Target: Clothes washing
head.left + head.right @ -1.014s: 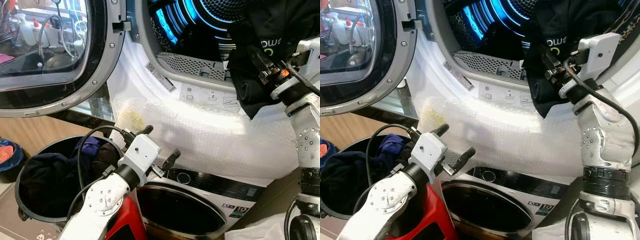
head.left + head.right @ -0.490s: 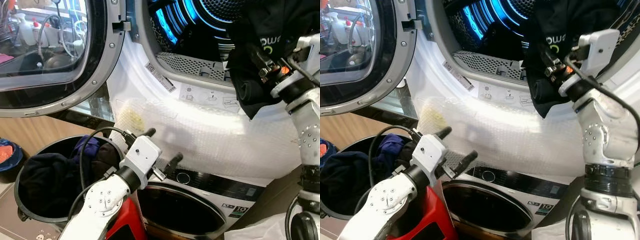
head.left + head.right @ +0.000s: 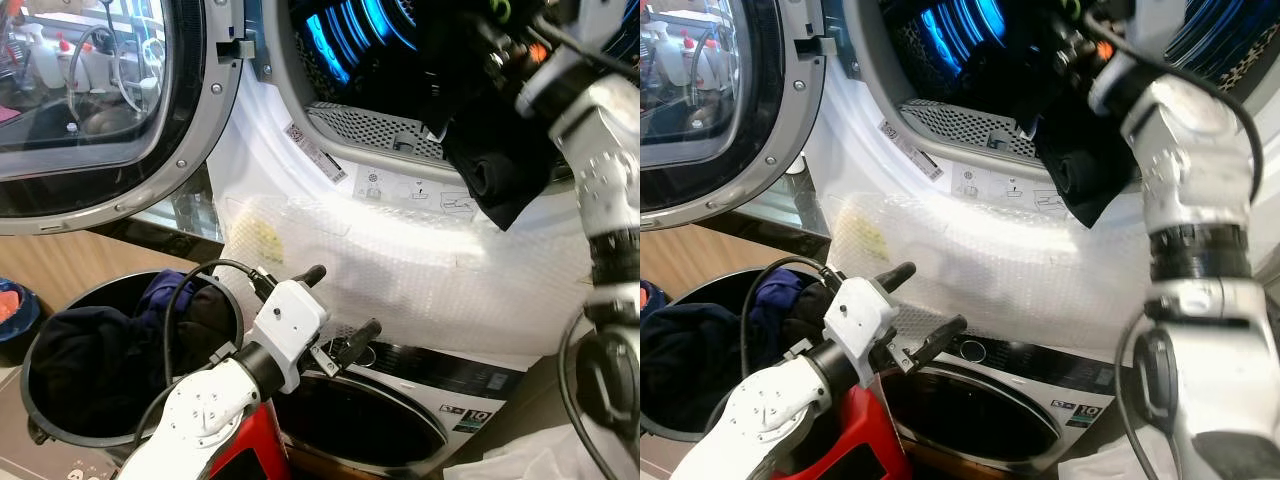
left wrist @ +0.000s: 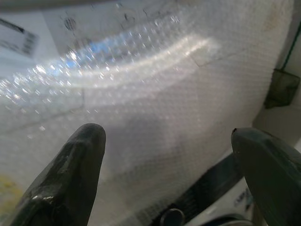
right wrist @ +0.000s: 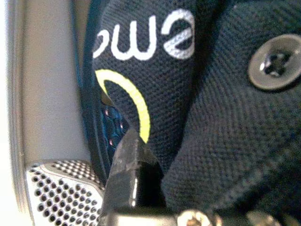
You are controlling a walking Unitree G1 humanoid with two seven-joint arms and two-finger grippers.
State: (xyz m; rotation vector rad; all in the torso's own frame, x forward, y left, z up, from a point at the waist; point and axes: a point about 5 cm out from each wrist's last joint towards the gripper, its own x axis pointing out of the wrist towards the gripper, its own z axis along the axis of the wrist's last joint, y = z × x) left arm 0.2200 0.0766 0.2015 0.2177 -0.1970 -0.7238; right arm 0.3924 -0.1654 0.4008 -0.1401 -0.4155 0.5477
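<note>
Your dark shirt (image 3: pixel 495 150) hangs at the mouth of the upper drum (image 3: pixel 375 40), draped over the lower rim and spilling down the front of the opening. In the right wrist view its knit (image 5: pixel 221 141) fills the frame, white letters and a yellow arc printed on it, with one black finger (image 5: pixel 127 174) pressed into the cloth. Your right gripper (image 3: pixel 500 55) is up at the drum mouth, clamped on the shirt.

The drum glows blue inside, and its door (image 3: pixel 110 100) stands swung wide to your left. Bubble wrap (image 3: pixel 400 270) covers the front of the machine below the opening.

Your left gripper (image 3: pixel 340 310) hovers low before that wrap, fingers (image 4: pixel 66 174) spread wide and holding nothing. Beside it on your left, the round basket (image 3: pixel 40 400) holds dark clothes (image 3: pixel 100 345). A second machine (image 3: pixel 420 410) sits underneath.
</note>
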